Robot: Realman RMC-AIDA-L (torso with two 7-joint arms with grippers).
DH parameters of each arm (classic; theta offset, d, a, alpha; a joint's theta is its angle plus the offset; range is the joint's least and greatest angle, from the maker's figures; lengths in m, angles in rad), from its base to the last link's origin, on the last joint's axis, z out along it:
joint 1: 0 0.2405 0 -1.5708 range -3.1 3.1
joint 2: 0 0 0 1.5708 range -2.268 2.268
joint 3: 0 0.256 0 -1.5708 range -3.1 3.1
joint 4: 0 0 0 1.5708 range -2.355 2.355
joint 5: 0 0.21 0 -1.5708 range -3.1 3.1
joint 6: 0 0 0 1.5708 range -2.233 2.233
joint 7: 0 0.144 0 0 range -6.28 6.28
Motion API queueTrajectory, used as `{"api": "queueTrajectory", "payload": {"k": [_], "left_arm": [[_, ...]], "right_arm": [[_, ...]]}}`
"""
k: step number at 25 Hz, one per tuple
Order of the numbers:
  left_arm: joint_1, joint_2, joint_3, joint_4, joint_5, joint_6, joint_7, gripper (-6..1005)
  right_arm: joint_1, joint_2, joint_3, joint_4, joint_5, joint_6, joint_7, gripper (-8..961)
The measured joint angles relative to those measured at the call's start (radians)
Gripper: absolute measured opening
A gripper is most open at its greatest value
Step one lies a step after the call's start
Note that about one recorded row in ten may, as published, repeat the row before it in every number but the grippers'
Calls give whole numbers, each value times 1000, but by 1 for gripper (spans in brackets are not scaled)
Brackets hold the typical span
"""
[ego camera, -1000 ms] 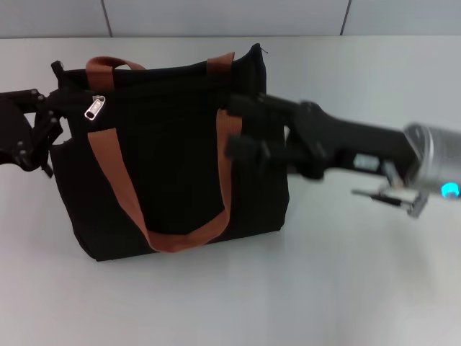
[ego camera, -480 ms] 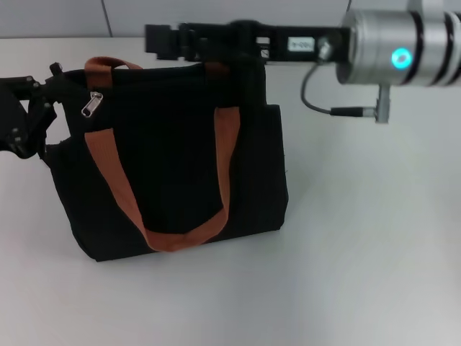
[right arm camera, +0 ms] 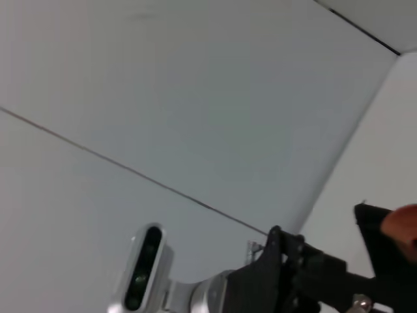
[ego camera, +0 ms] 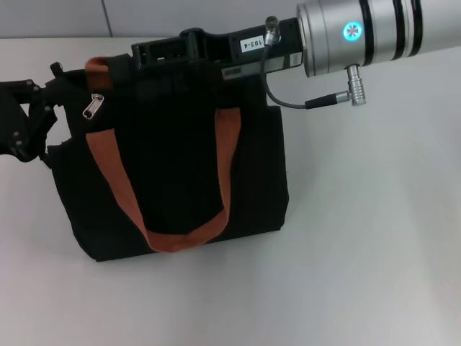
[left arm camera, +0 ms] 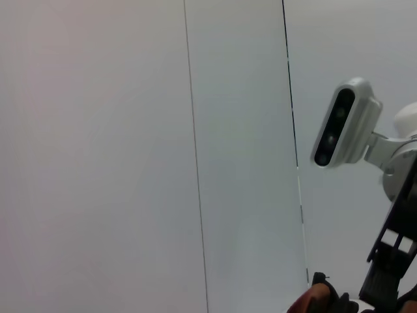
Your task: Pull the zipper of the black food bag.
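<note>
Only the head view shows the bag (ego camera: 180, 158) standing on the table (ego camera: 360, 252), its zipper (ego camera: 94, 107) at the top left corner. The left gripper (ego camera: 45, 108) sits at that corner beside the tab; the right gripper (ego camera: 144, 54) reaches along the top edge. I cannot tell either one's finger state. Both wrist views show mostly wall.

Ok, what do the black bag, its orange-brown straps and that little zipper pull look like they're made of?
The black food bag looks like matte woven fabric, soft enough to sag at its corners. The orange-brown straps seem to be flat webbing, dull and bending in a loop. The zipper pull appears to be metal: silver-grey with a bright sheen. The left gripper sits at the bag's corner; the right gripper reaches over its top edge.
</note>
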Motion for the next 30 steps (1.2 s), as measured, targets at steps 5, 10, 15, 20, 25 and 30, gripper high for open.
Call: {"api": "queueTrajectory", "payload": {"k": [5,10,15,20,25,30], "left_arm": [[2,-5,-5,-5,0,3,0,19],[3,-9,-6,-5,0,4,1,19],[-1,-14,-6,-3,0,6,1,19],[-2,-19,-6,2,0,6,2,19],[-2,-20,-6,2,0,7,3,19],[-2,-21,-6,2,1,12,11,20]], "right_arm": [[-3,3,-7,7,-5,38,34,729],[-3,6,-45,8,1,56,61,570],[16,10,-66,36,9,84,74,419],[30,12,-89,62,38,113,82,330],[39,13,-125,68,61,136,98,332],[56,13,-157,84,71,161,116,333]]}}
